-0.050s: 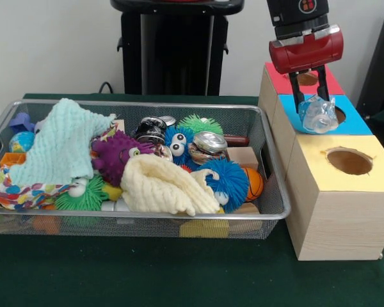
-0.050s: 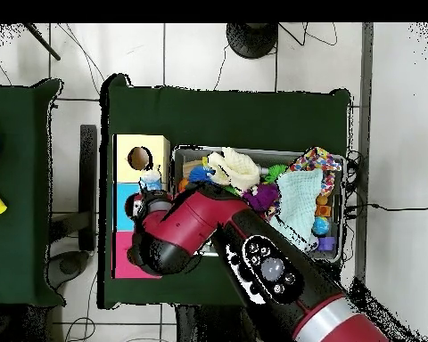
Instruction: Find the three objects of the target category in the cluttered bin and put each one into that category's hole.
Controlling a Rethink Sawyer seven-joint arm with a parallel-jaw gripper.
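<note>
My gripper (image 1: 312, 105) hangs over the blue-topped wooden box (image 1: 361, 125), shut on a crumpled clear plastic piece (image 1: 319, 115) that looks like a crushed bottle. The piece sits just above the blue box's hole (image 1: 340, 115), which it partly hides. In the overhead view the clear plastic piece (image 2: 151, 183) shows at the gripper's tip (image 2: 150, 194) over the blue box (image 2: 124, 209). The wire bin (image 1: 276, 211) holds crushed metal cans (image 1: 209, 143), (image 1: 152, 130) among fuzzy toys and cloths.
A red-topped box (image 1: 283, 82) stands behind the blue one and a yellow-topped box (image 1: 320, 169) with an open hole (image 1: 349, 160) in front. The bin also holds a mint cloth (image 1: 61, 144), a cream cloth (image 1: 163, 185), a blue fuzzy ball (image 1: 227, 179) and a small orange ball (image 1: 254, 183).
</note>
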